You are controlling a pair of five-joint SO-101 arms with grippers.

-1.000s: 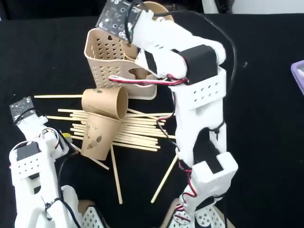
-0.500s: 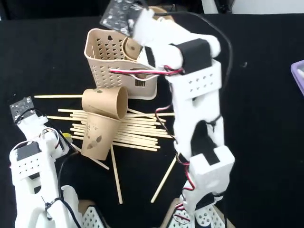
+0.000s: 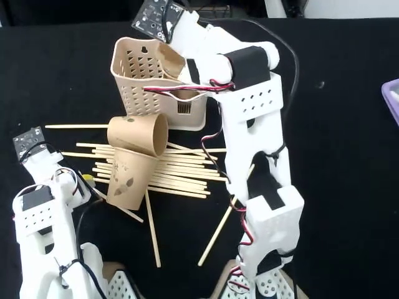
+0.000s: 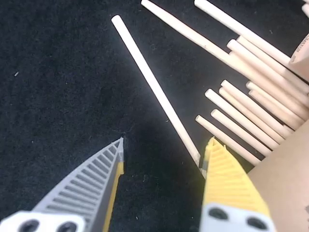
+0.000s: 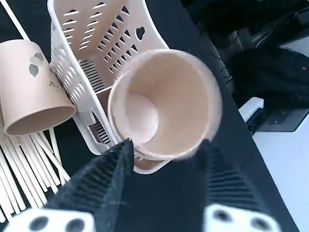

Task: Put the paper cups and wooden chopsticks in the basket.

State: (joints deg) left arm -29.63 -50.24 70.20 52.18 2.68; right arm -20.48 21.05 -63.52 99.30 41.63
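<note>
The beige perforated basket point(image 3: 140, 87) stands at the back of the black table. Over it hangs my right gripper point(image 5: 165, 145), fingers spread. A blurred paper cup point(image 5: 161, 104) shows between them, mouth toward the camera; in the high view that cup point(image 3: 170, 59) sits tilted inside the basket's rim. Two more paper cups lie on their sides in front of the basket, one point(image 3: 138, 133) above the other point(image 3: 126, 177), on a pile of wooden chopsticks point(image 3: 181, 171). My left gripper point(image 4: 161, 145) is open low over the table, its fingers either side of a single chopstick point(image 4: 154, 87).
Loose chopsticks point(image 3: 215, 240) stick out toward the front between the arms. A purple object point(image 3: 391, 99) sits at the right edge. The right arm's white links point(image 3: 252, 143) rise over the table's middle. Bare black table lies to the right.
The right arm moved slightly lower over the basket. The cup, first behind the basket, now sits tilted within its rim. The left arm kept still.
</note>
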